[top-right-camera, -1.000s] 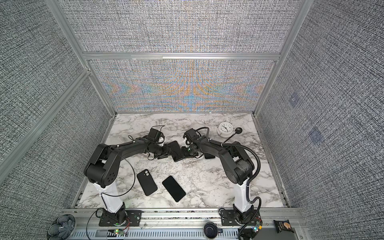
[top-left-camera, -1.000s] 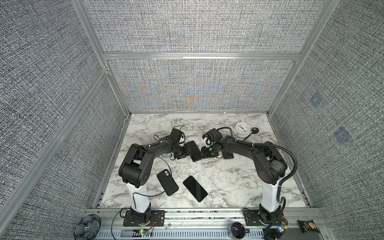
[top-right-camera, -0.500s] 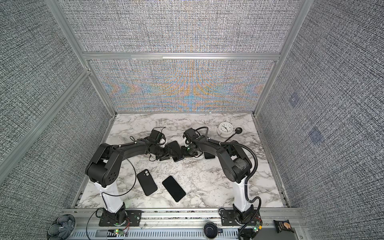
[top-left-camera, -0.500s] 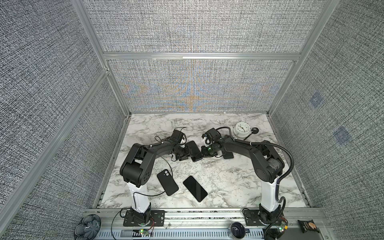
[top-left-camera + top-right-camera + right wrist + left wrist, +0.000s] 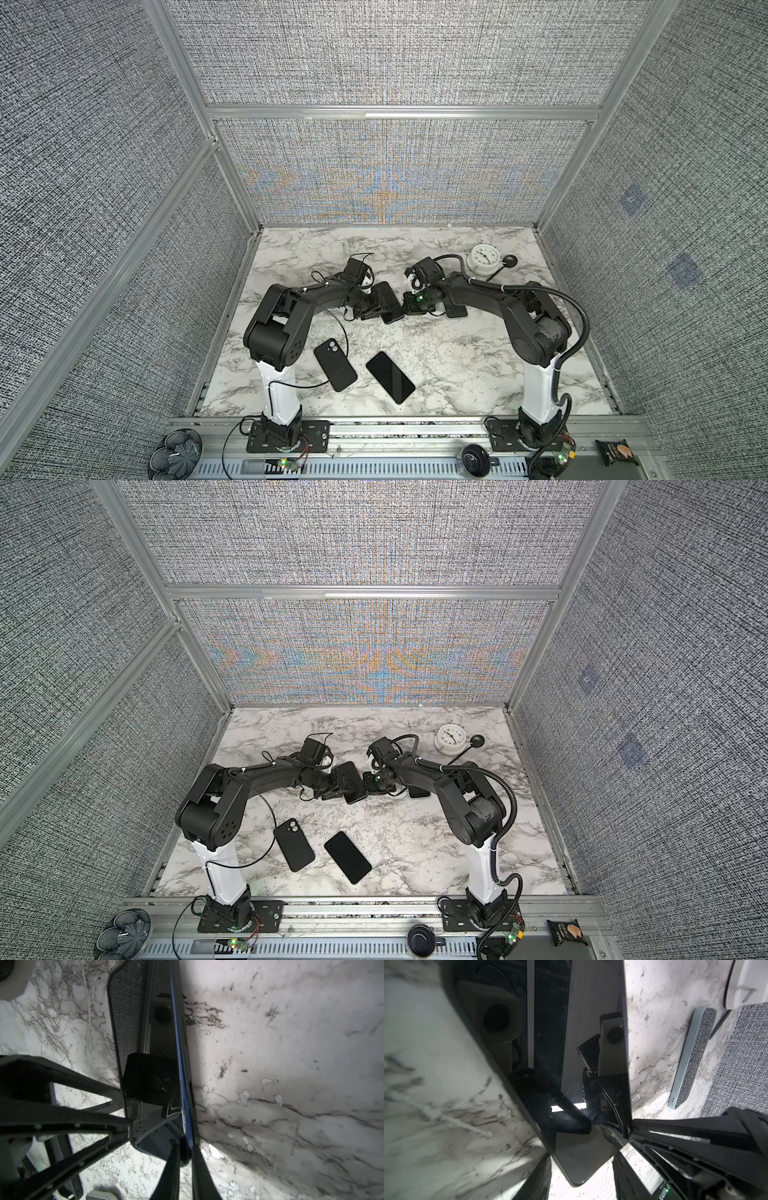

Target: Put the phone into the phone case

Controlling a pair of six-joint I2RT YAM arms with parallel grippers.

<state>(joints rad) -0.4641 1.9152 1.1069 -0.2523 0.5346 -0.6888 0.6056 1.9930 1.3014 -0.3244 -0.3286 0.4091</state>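
My left pincer (image 5: 581,1169) is about half open and around one corner of the phone (image 5: 387,296), with one finger on a long edge and the other on the short end edge. My right pincer (image 5: 185,1155) is nearly closed. It pinches the same phone through its thin section, front and back, beside the blue side edge.

The phone is mid-table between the two arms, tilted up on edge with its dark screen showing. I can't tell if its lower edge touches the table (image 5: 457,365).

The phone case (image 5: 335,365) is black and lies flat near-left, camera cutout up, well apart from the phone. I can't tell if it's empty.

A second phone (image 5: 390,377) lies screen up just right of the case. A light-blue phone (image 5: 691,1057) lies flat under my right arm. The clock (image 5: 481,259) is far-right.
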